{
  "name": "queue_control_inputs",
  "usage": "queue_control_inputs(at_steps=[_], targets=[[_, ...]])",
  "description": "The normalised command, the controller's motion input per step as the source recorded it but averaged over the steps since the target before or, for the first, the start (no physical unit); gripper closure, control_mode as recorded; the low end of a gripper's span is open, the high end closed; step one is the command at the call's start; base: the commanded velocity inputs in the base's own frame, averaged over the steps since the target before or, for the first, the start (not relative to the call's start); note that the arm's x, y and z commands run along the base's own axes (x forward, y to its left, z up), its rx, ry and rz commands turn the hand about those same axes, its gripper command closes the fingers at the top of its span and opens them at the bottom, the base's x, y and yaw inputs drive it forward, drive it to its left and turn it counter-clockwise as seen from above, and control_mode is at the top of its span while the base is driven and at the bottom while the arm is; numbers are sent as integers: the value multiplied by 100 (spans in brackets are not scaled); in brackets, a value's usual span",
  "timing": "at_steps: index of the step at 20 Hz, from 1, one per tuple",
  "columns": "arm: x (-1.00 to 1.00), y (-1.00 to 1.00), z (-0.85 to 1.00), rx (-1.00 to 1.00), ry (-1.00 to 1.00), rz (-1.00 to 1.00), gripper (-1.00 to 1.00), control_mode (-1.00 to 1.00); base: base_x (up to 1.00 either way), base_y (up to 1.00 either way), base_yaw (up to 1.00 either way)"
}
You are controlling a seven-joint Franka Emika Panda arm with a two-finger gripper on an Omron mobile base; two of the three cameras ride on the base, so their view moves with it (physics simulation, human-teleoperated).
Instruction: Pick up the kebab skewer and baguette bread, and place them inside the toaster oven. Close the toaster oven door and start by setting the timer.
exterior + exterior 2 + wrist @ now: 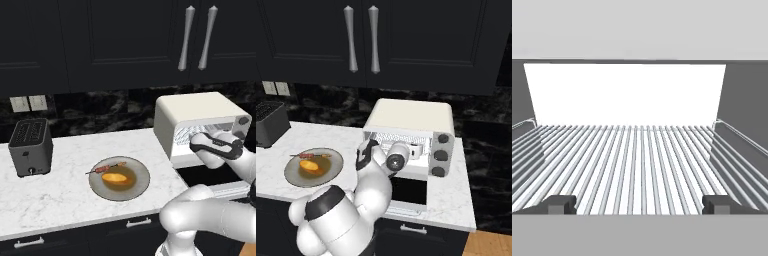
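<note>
Your hand (640, 204) is spread wide and empty, facing the bare wire rack (632, 160) inside the toaster oven (200, 107). The kebab skewer (106, 169) and baguette bread (115, 177) lie on the plate (142, 181), at about nine o'clock from the oven. Back out level before swinging across.

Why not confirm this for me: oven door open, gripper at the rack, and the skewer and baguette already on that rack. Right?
Not quite. The kebab skewer and baguette bread lie on the plate, as the left base view shows. The rest holds: toaster oven open, gripper at its wire rack.
</note>
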Motion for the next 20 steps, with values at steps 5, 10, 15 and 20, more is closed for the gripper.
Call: queue_control_inputs(at_steps=[5,10,15,20], targets=[[-100,0,-100,1,2,0,-100,-100,0,0,0],[-100,0,-97,0,8,0,-100,-100,0,0,0],[-98,0,-75,0,33,0,-100,-100,0,0,0],[-100,0,-77,0,46,2,-100,-100,0,0,0]])
